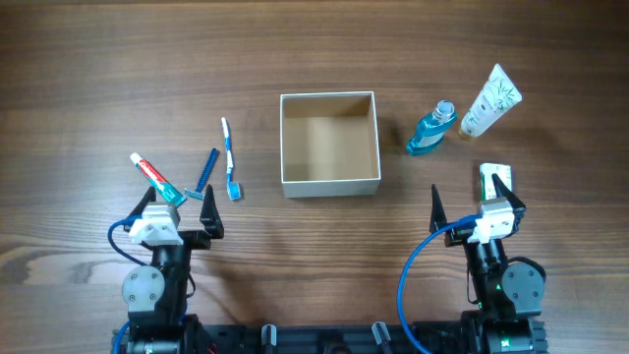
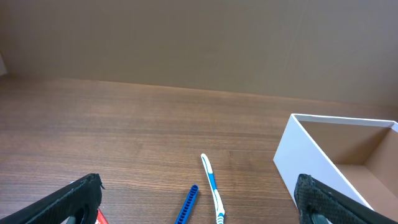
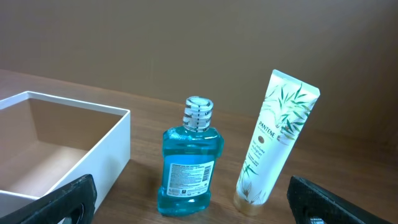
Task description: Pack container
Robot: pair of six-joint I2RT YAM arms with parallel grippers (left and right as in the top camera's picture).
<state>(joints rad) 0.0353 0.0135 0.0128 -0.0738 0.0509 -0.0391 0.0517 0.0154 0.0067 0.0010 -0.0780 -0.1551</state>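
The container, a square white-walled box with a tan inside, stands open and empty mid-table; it also shows in the left wrist view and the right wrist view. My left gripper is open and empty, near a toothpaste tube, a blue razor and a blue-white toothbrush. In the left wrist view the open jaws frame the razor and toothbrush. My right gripper is open and empty; its jaws face a blue mouthwash bottle and a white-green tube.
The mouthwash bottle and the tube lie right of the container. A small white-green packet lies under my right gripper's right finger. The table is brown wood.
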